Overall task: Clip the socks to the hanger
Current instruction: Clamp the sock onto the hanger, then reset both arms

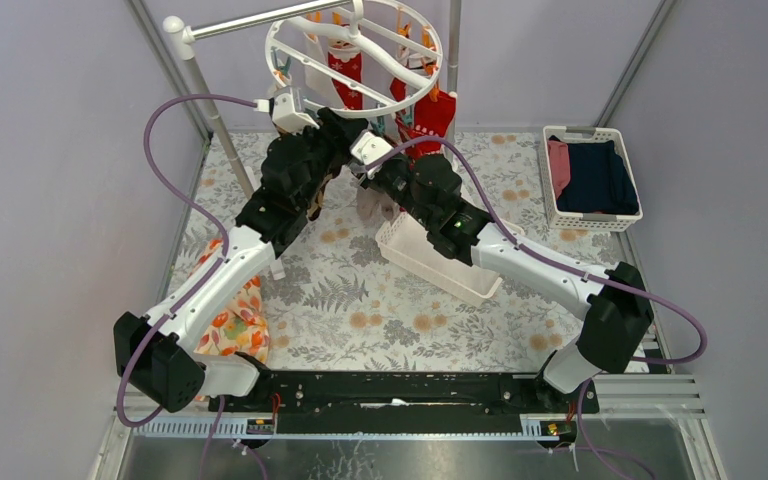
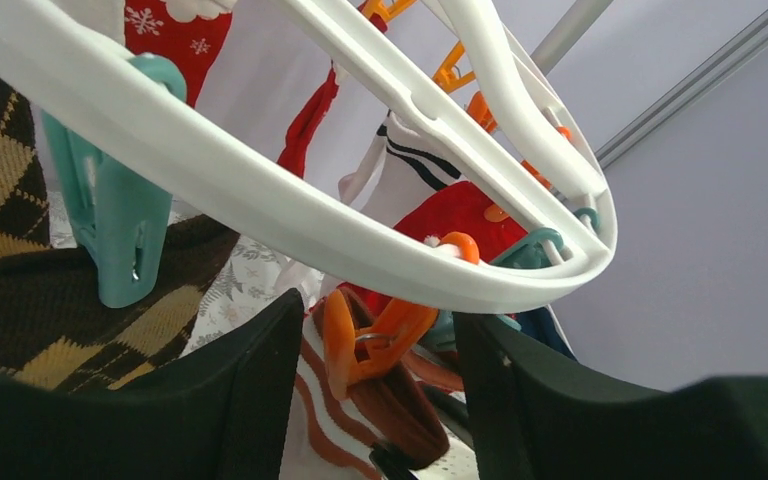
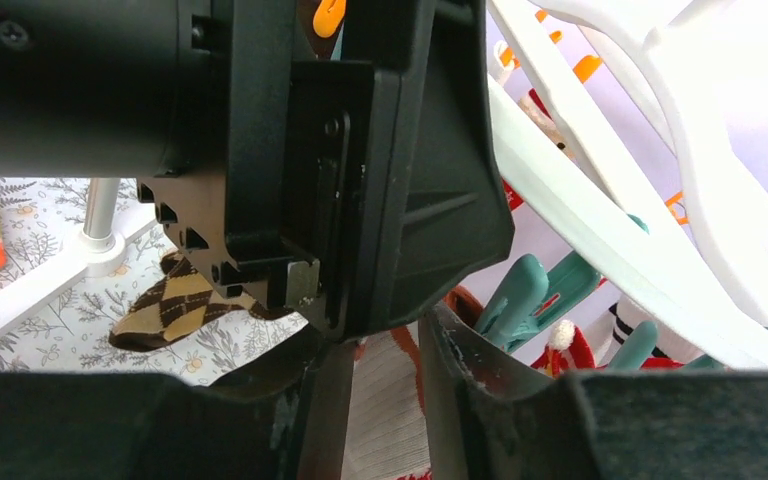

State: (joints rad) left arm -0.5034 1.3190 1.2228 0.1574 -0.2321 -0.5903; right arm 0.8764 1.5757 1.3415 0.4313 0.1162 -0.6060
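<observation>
The round white hanger (image 1: 353,50) hangs at the back with red Christmas socks (image 1: 432,112) clipped to it. In the left wrist view the hanger (image 2: 310,210) arches overhead; an orange clip (image 2: 370,335) pinches a white sock with brown-orange stripes (image 2: 305,420). My left gripper (image 2: 380,390) is open, its fingers standing either side of that clip without touching it. A teal clip (image 2: 110,225) holds an argyle sock (image 2: 20,300). My right gripper (image 3: 385,370) is open just below, the white ribbed sock (image 3: 390,410) hanging in the gap. In the top view both grippers, left (image 1: 338,125) and right (image 1: 362,168), meet under the hanger.
A white slatted basket (image 1: 430,262) lies tilted mid-table under the right arm. Another basket (image 1: 552,185) with navy and pink clothes sits at the right. An orange floral cloth (image 1: 235,320) lies by the left arm. The grey pole (image 1: 222,135) stands at the left.
</observation>
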